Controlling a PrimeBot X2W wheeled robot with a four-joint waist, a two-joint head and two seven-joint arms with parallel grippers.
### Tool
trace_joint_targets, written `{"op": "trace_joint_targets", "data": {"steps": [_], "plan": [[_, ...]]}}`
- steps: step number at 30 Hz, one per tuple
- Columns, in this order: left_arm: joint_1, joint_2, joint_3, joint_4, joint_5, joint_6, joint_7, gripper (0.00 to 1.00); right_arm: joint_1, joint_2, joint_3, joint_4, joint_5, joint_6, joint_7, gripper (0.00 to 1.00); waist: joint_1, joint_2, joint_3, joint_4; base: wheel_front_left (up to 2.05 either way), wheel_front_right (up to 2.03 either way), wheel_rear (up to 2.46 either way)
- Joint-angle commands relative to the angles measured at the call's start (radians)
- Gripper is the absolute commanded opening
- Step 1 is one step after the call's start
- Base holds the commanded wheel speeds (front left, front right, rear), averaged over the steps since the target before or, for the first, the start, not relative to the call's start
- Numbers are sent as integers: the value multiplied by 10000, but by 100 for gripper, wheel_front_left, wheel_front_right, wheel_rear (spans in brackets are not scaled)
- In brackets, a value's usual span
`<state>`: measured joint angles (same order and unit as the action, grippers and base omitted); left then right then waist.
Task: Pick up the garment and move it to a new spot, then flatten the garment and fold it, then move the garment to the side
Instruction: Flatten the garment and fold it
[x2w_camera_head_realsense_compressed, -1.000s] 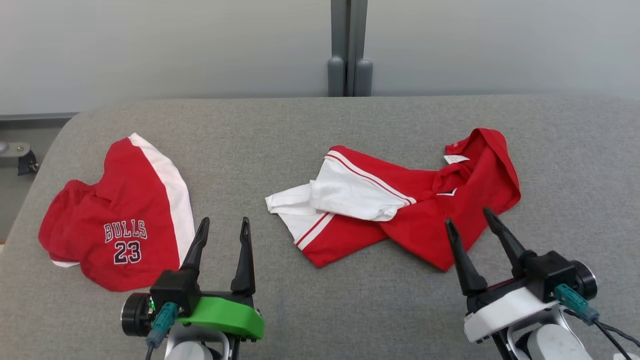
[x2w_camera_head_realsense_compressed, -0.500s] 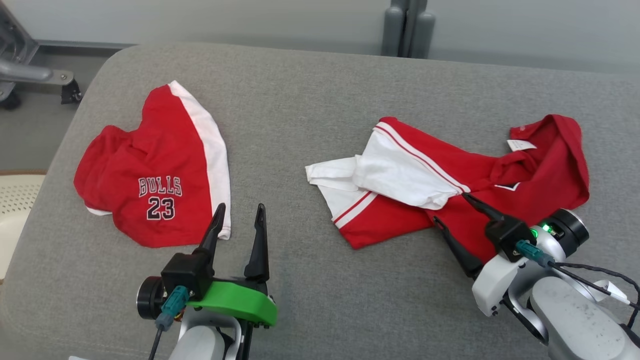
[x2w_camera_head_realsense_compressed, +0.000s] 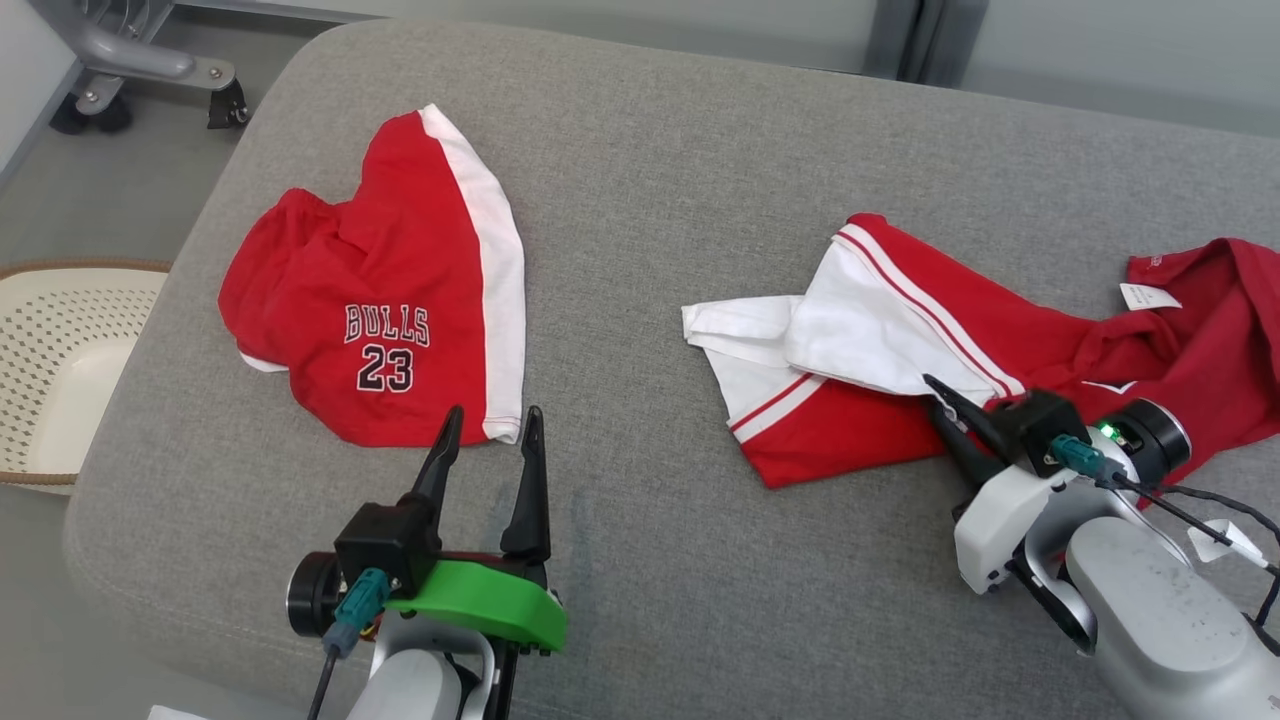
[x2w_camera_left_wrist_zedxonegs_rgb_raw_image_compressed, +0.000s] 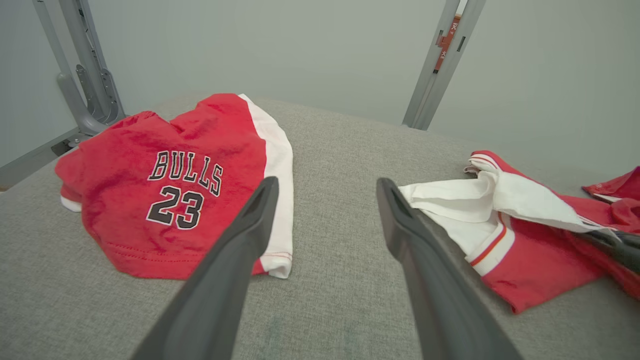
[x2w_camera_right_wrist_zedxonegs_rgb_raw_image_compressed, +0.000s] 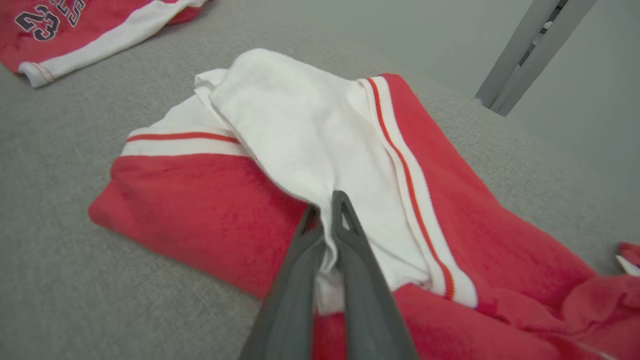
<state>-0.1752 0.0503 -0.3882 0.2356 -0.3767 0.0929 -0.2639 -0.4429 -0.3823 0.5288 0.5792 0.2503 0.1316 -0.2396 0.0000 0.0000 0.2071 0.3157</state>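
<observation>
Grey fabric couch (x2w_camera_head_realsense_compressed: 640, 150) (perhaps a padded table) before a pale wall (x2w_camera_left_wrist_zedxonegs_rgb_raw_image_compressed: 300, 45); cream perforated basket (x2w_camera_head_realsense_compressed: 60, 370) beside it.

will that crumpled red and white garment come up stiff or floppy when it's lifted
Probably floppy: the red and white garment lies creased and folded over itself, so it should sag. The right gripper pinches only a white fold, so the rest will likely trail across the grey cushion.
</observation>
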Motion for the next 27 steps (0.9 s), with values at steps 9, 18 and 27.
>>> {"op": "trace_joint_targets", "data": {"steps": [9,18,27], "plan": [[116,6,-87,176,-123,-1,-9,100,-121,-354,-261,-700,1627,-17,263,0,0,0,-427,-317,0,0,0],[-255,7,-452,-12,-386,63,-9,100,-1261,-1568,-1173,-1126,3497,-17,2214,0,0,0,40,38,0,0,0],[-432,7,-533,20,-511,196,-9,100,-2657,-2516,-1246,784,3037,-15,3796,100,0,0,453,434,0,0,0]]}}
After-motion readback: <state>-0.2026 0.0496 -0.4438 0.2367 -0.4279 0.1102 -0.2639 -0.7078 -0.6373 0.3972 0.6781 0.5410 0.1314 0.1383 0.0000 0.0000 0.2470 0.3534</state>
